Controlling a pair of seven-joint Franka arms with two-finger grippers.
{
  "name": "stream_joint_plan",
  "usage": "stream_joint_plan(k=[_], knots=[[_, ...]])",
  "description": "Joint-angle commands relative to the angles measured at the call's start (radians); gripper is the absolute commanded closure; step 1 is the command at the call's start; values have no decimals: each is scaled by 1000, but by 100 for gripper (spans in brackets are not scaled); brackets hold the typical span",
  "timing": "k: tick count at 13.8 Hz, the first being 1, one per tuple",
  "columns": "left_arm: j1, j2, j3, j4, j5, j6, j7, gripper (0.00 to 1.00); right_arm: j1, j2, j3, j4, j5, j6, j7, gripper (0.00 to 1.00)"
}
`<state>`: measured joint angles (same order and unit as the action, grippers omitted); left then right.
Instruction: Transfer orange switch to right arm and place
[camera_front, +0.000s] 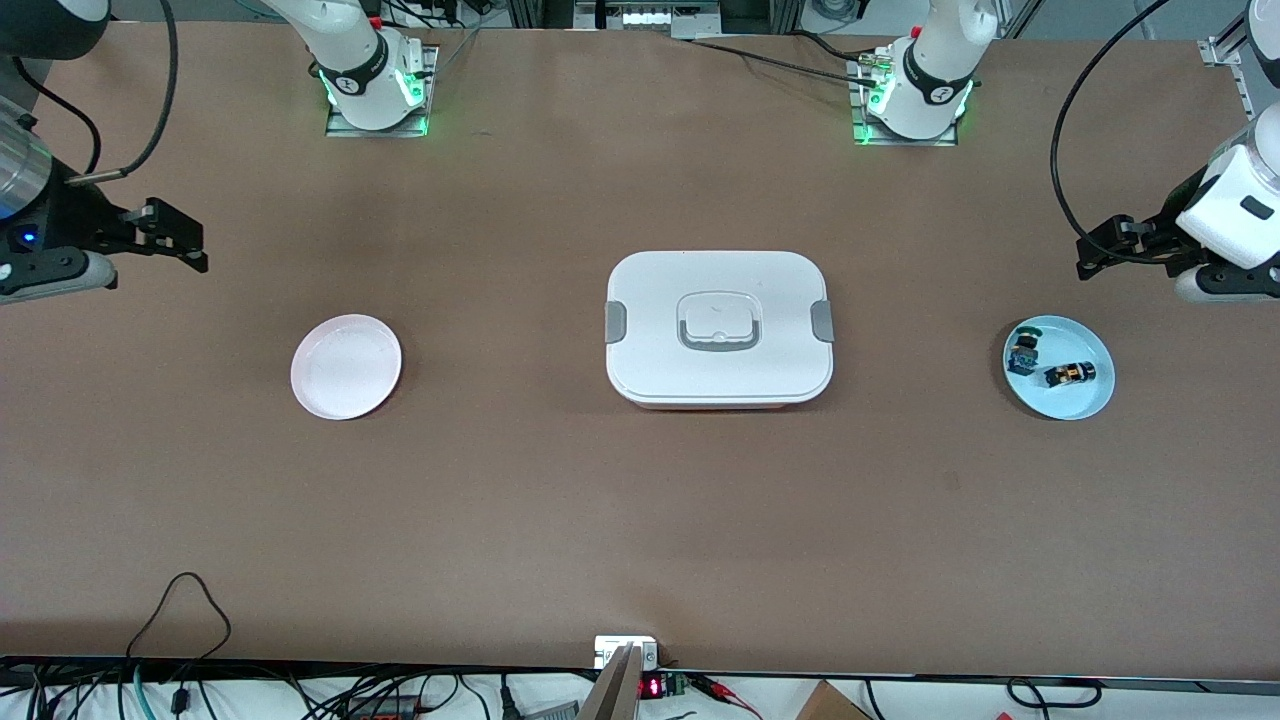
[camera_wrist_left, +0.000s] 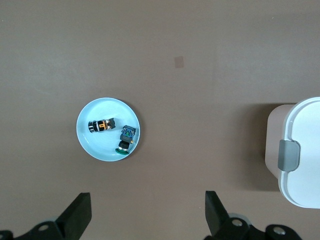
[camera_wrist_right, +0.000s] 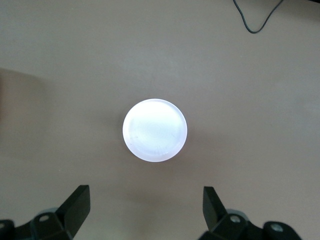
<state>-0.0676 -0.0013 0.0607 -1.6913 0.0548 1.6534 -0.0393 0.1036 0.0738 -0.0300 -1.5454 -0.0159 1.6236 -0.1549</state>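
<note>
Lying on a brown bench (camera_front: 560, 500), three containers sit in a row across its middle. At the left arm's end is a pale blue plate (camera_front: 1085, 400) holding two small parts. The orange switch (camera_front: 1069, 375), black-bodied with an orange band, lies on its side in the plate. The green-blue switch (camera_front: 1024, 350) rests just beside it in the same plate, farther from the front camera. In the left wrist view the two parts lie close together, and I cannot tell whether they touch.

At the centre of the bench stands a white lidded box (camera_front: 719, 328) with grey side clips and a recessed grey handle; its lid is on, so its contents are hidden. At the right arm's end sits a pink plate (camera_front: 346, 366).

The left gripper (camera_front: 1098, 250) hangs over bare bench near the blue plate, jaws spread wide, holding nothing. The right gripper (camera_front: 180, 240) hangs over bare bench near the pink plate, jaws likewise spread wide and holding nothing.
</note>
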Motion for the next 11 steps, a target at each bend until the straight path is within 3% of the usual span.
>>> stream_joint_plan(k=[1,11], knots=[[-1,17,1,39,-13,-34,10,0,25,-6,-2,19,-12,-5,69,0],[-4,29,-1,44,-10,-81,4,0,50,-8,-2,21,-9,-10,98,0]])
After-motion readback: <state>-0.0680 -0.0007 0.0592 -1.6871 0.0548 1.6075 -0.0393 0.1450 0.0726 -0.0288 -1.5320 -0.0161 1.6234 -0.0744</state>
